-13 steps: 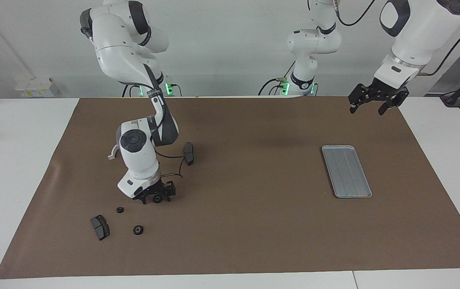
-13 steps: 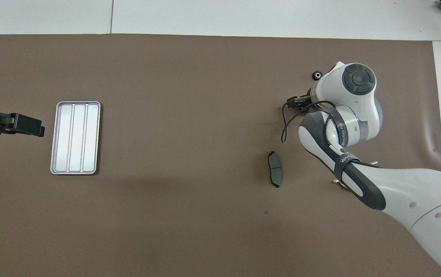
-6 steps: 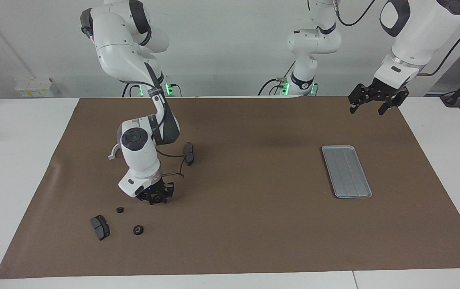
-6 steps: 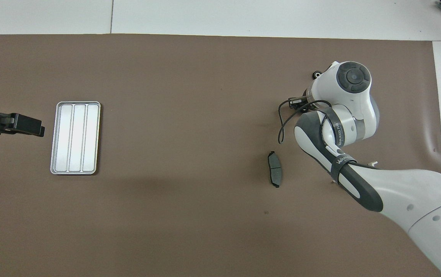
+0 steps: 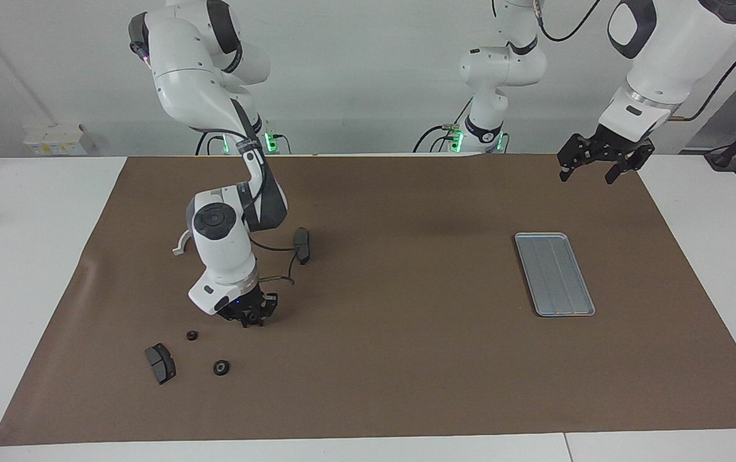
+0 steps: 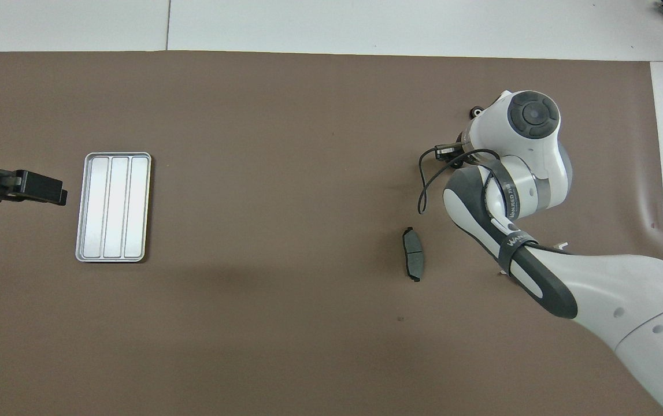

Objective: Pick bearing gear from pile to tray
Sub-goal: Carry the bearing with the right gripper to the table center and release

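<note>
— Where's the tray (image 5: 554, 274)?
— Three o'clock on the brown mat (image 5: 406, 359), facing view. The left gripper (image 5: 602, 168) hangs at its one o'clock, spread wide.
— Right gripper (image 5: 253, 317)?
— Low at the mat's eight o'clock, fingers drawn narrow; what's between them, I cannot tell. Two bearing gears (image 5: 221, 367) lie loose around its seven o'clock.

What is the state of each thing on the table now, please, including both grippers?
Right gripper: shut on the held gear, low over the mat.
Left gripper: open, raised, waiting.
Tray: empty, flat on the mat.
Loose gears: lying on the mat, untouched.
Brake pads: lying on the mat, untouched.
</note>
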Controlling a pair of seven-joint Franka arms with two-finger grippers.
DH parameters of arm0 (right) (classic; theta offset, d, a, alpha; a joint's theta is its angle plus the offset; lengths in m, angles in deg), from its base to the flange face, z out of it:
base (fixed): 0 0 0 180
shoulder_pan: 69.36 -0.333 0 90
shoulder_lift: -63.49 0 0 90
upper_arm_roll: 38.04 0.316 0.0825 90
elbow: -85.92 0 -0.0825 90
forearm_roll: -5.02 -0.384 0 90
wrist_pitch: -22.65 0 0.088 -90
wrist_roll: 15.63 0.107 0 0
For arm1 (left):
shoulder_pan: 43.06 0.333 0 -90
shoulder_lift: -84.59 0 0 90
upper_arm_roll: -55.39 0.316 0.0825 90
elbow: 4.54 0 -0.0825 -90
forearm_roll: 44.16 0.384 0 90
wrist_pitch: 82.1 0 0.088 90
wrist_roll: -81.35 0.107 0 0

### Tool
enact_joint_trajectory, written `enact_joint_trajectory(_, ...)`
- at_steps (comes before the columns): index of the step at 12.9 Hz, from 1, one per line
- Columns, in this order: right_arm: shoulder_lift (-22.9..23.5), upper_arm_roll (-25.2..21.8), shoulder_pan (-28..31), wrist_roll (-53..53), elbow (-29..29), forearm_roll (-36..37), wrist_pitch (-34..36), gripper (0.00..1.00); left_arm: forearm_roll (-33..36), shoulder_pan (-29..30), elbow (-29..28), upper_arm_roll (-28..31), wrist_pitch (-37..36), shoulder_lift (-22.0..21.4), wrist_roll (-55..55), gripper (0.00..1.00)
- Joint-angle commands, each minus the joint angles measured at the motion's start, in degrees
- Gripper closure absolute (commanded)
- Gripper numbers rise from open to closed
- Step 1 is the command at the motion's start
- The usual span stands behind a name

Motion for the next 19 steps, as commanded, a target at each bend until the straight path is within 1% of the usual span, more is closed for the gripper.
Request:
enact_joint_trajectory(1,-2.11,0.56,0.20,1.55,0.30,1.69,1.01,0.98,0.62,0.86,0.54,-0.45,-0.85,-0.07,0.75,0.00)
enact_joint_trajectory(3,-2.38,1.44,-0.93,1.38,2.13,1.69,0.48,1.00,0.62,0.86,0.54,-0.45,-0.94,-0.07,0.75,0.00)
enact_joint_trajectory(5,-1.94,1.44,-3.74,1.55,5.20,1.60,0.13,1.00,0.62,0.86,0.54,-0.45,-0.93,-0.07,0.75,0.00)
enact_joint_trajectory(7,-1.85,1.44,-6.99,1.99,6.01,1.77,-0.31,1.00,0.62,0.86,0.54,-0.53,-0.94,-0.07,0.75,0.00)
enact_joint_trajectory(9,-1.85,1.35,-11.38,2.16,6.01,1.52,-4.77,1.00,0.62,0.86,0.63,-0.45,-0.93,-0.07,0.75,0.00)
enact_joint_trajectory(13,-1.50,1.35,-18.24,3.40,6.01,1.69,-9.97,1.00,0.62,0.86,0.54,-0.54,-0.94,-0.07,0.75,0.00)
enact_joint_trajectory(16,0.86,1.18,-24.30,6.28,6.01,1.95,-12.95,1.00,0.62,0.86,0.54,-0.45,-0.94,-0.07,0.75,0.00)
enact_joint_trajectory(17,2.27,1.09,-26.06,8.73,6.01,3.26,-14.88,1.00,0.62,0.86,0.54,-0.45,-0.94,-0.07,0.75,0.00)
enact_joint_trajectory(19,4.20,1.18,-28.53,11.91,6.01,7.03,-16.39,1.00,0.62,0.95,0.54,-0.45,-1.54,-0.07,0.75,0.00)
